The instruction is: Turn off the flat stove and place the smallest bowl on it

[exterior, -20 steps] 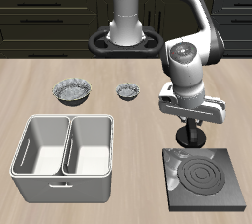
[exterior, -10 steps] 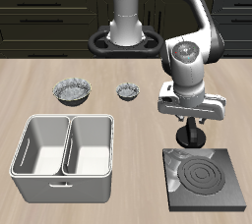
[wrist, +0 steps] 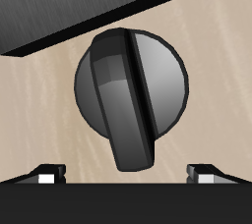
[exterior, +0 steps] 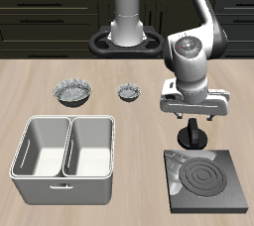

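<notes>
**Gripper poised over the stove knob**

While the gripper (exterior: 193, 137) hung over the knob behind the flat stove (exterior: 206, 179), the job stood at its first step, switching the heat off. From the front, the coil rings looked dark rather than red, though at that size I could not be sure the burner was out. The smallest bowl (exterior: 129, 93) sat well apart, farther back on the table (exterior: 139, 141), near a wider crinkled bowl (exterior: 74, 92) and behind the white bin (exterior: 64, 158).

Seen from the wrist, the black knob (wrist: 131, 91) lay directly below, its ridge slanted, the fingertips (wrist: 47, 173) spread wide on either side and holding nothing. Next, I judged, the arm needed to leave the knob and fetch the smallest bowl.
</notes>
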